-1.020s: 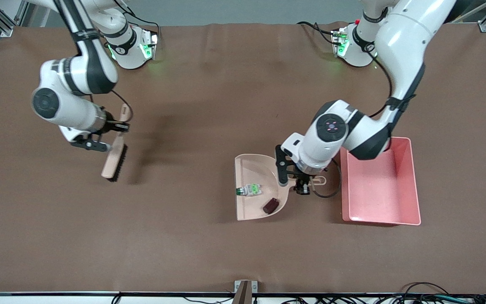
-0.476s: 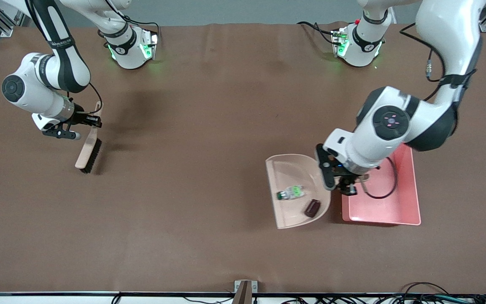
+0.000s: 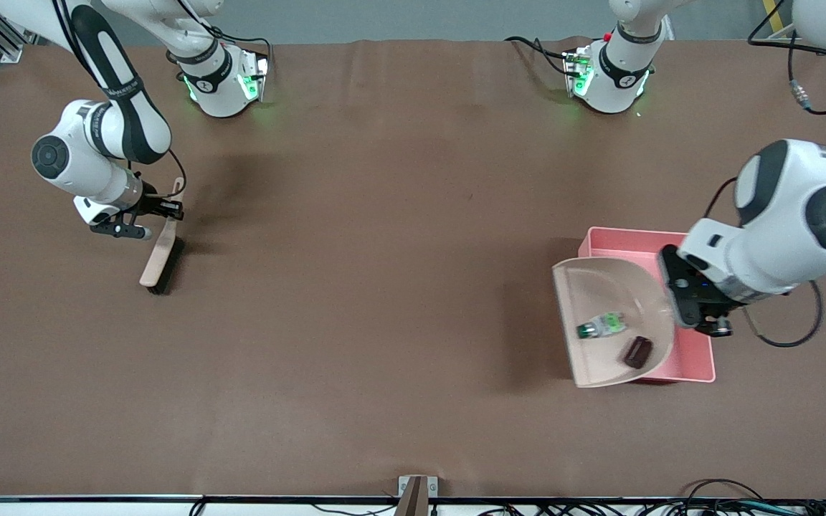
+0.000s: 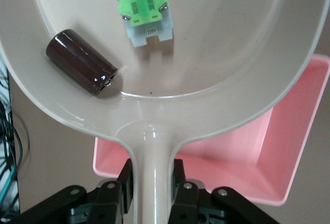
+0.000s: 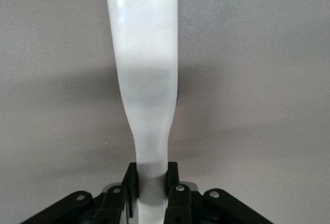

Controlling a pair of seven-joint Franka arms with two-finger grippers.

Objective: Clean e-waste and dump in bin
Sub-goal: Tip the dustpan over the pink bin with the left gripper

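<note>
The left pincer (image 3: 700, 315) is clamped on the handle of the dustpan (image 3: 599, 283) and holds the pan up over the bin (image 3: 617, 240), at the left arm's end of the worktop (image 3: 384, 287). In the left wrist view its fingers (image 4: 178, 175) press the handle from both sides, with the pink bin showing under the pan's neck.

Both pieces of e-waste lie in the pan: the white part (image 3: 601, 325) with its green end, and the dark cylinder (image 3: 637, 352), which sits closer to the handle and near the pan's back wall. Neither is in the bin yet.

What the dump turns on, I judge, is the pan's long axis. It runs from the handle, at the pincer, out to the open lip, and that lip points toward the right arm's end of the worktop, away from the pincer. The lip seems to overhang the bin's edge on that side, so tipping lip-down as it stands could spill the pieces onto the worktop. The pan likely needs to be carried farther over the bin, or turned, before it is tilted.

The right pincer (image 3: 162, 209) waits at the right arm's end, pinching the brush (image 3: 160, 254) by its handle, bristles low at the worktop.
</note>
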